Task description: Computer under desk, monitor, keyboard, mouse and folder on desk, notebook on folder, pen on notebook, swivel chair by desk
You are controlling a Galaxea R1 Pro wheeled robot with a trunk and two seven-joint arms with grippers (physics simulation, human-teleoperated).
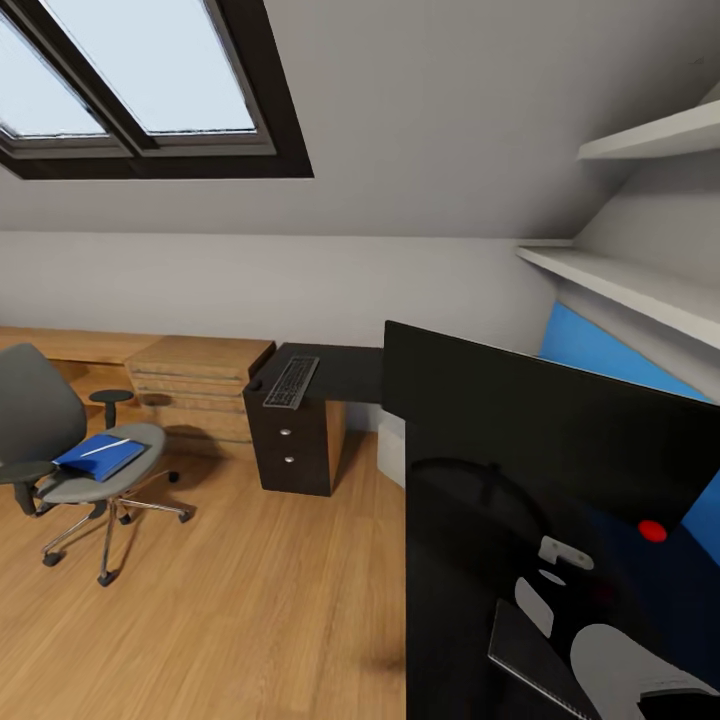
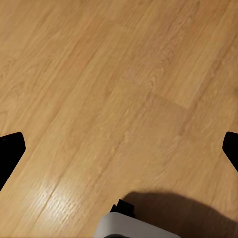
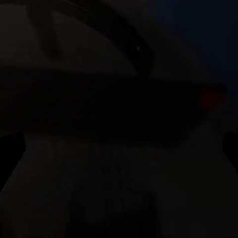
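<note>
Left fingers [image 2: 10, 148] spread apart over wood floor [image 2: 119, 84]; right fingers' state unclear. Folder [image 1: 98, 456] lies on swivel chair [image 1: 60, 440], keyboard [image 1: 291, 382] on desk [image 1: 340, 370].

Attic room: a dark-framed skylight [image 1: 140, 90] glows pale in the sloped ceiling, grey-white walls below. Warm wood floor [image 1: 230, 620] shows a soft sheen. Low light-wood cabinets [image 1: 195, 385] line the far wall, and white shelves [image 1: 640, 285] run along the right wall above a blue panel [image 1: 590, 350].

Desk [image 1: 460, 620] top glossy blk; floor [image 1: 250, 610] light wood, satin; swivel chair [image 1: 60, 440] base chrome.
</note>
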